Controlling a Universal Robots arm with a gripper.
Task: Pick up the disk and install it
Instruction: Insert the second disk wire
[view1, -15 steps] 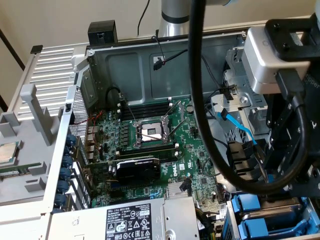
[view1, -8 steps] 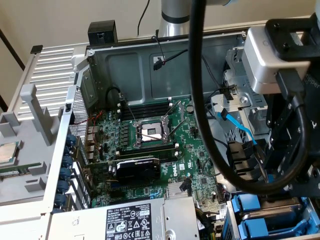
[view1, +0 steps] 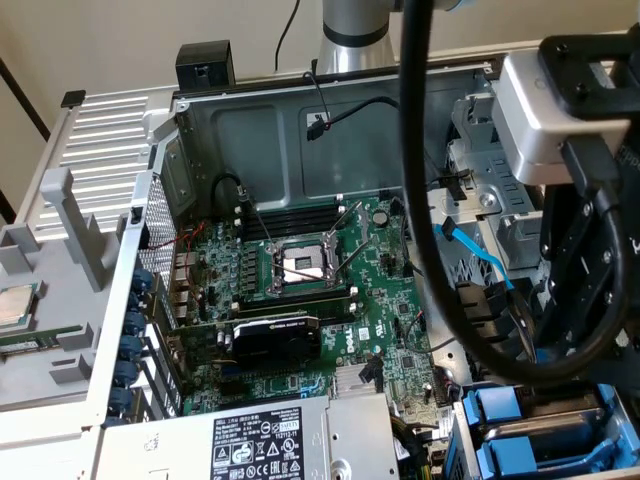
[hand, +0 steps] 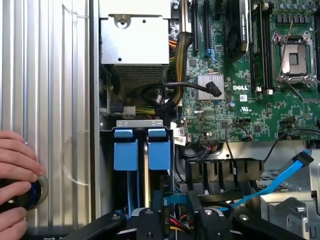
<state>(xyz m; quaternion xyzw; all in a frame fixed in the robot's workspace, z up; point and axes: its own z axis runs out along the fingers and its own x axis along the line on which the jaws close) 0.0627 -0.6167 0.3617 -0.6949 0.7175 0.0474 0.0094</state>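
On the green printed motherboard (hand: 260, 107) below me I read "DELL" in white letters, just beside the small square silver heatsink (hand: 210, 86). The large grey metal power-supply box (view1: 262, 442) carries a black-and-white label (view1: 262, 450) crowded with certification marks and a barcode, but its print is too small to read.
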